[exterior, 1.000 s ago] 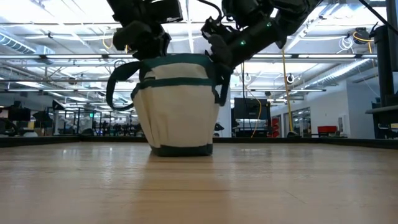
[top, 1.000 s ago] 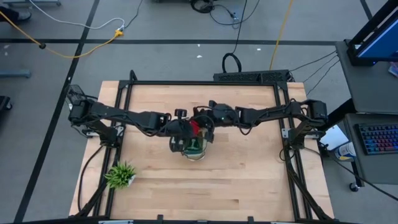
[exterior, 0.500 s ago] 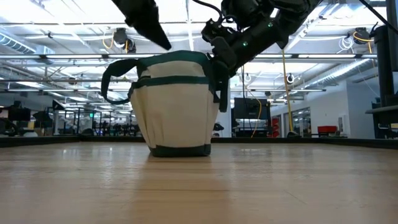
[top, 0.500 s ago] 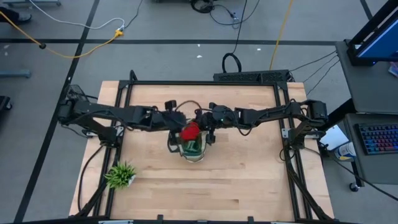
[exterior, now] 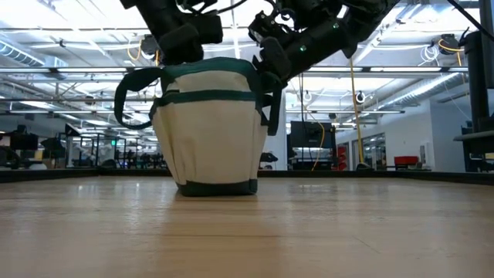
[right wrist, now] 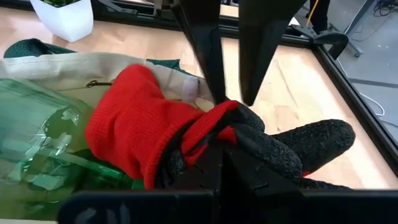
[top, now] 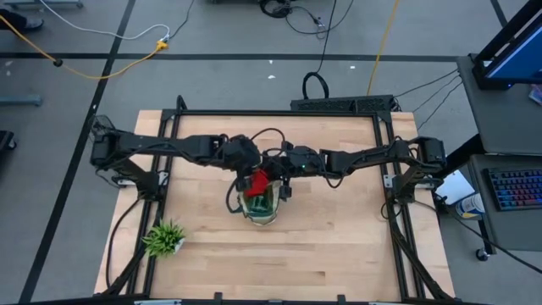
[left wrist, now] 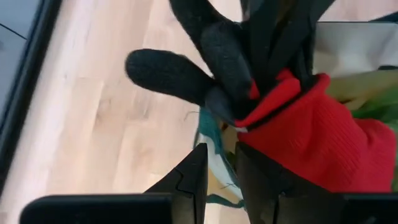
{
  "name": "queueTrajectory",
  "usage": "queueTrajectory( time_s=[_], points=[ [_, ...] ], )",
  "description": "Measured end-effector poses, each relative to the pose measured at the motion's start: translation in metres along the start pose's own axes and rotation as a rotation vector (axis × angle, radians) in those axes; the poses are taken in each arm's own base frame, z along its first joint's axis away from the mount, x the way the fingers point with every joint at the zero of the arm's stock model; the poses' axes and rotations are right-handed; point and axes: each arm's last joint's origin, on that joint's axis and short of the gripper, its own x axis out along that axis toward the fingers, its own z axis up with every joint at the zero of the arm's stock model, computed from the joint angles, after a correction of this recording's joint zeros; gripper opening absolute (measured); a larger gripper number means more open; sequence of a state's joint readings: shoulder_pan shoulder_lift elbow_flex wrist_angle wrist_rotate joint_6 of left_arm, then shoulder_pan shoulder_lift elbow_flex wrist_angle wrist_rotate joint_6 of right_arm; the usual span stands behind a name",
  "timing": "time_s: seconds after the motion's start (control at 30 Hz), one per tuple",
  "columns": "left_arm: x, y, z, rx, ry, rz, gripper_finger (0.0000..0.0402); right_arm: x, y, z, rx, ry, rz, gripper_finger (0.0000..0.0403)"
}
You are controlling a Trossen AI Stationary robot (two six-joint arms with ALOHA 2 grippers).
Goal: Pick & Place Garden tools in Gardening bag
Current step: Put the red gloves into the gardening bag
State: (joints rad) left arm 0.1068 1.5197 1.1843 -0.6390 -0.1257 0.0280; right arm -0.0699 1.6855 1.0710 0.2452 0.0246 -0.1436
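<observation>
The cream gardening bag [exterior: 208,131] with dark green trim stands upright on its base in the middle of the table [top: 339,246]. A green spray bottle [right wrist: 43,143] lies inside it. The red glove [top: 256,180] with dark fingers lies across the bag's open top. My right gripper [right wrist: 221,146] is shut on the glove, reaching in from the table's right. My left gripper [left wrist: 221,158] points down at the glove from the bag's far left. Its fingers stand a narrow gap apart, as the right wrist view [right wrist: 233,99] also shows. My right gripper pinches the glove between its two fingers where the red cuff meets the dark palm [right wrist: 205,134], slanting down from the table's right. The red cuff [right wrist: 124,124] rests in the bag on the spray bottle, and the dark fingers [right wrist: 311,143] stick out past the rim. My left gripper's fingertips [right wrist: 214,93] end right at the glove's edge; I cannot tell whether they touch it.
A spiky green plant tuft in a white pot [top: 163,239] stands near the table's front left corner. A black frame [top: 279,114] runs around the table's edges. Bare wood lies in front of the bag and to both sides.
My left gripper has shifted a little over the bag, baring more of the red glove. My right gripper has stayed shut on the glove. The bag has shifted a little toward the table's left edge.
</observation>
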Motion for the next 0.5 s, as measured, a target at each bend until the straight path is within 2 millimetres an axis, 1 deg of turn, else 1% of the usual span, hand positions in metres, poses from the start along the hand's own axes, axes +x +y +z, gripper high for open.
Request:
queueTrajectory(
  time_s=[0.17,0.37,0.5],
  points=[
    [0.0005,0.0012,-0.0025,0.003,0.026,-0.019,0.0088,0.0,-0.0002,0.001,0.0,-0.01,-0.003,0.0],
    [0.0006,0.0016,-0.003,0.116,0.03,-0.02,0.0088,0.0,-0.0001,0.0013,0.0,-0.014,0.0,0.0],
    [0.0007,0.0021,-0.0024,0.121,0.024,-0.019,0.0088,0.0,0.0009,0.0014,-0.001,-0.013,0.003,0.0]
  ],
)
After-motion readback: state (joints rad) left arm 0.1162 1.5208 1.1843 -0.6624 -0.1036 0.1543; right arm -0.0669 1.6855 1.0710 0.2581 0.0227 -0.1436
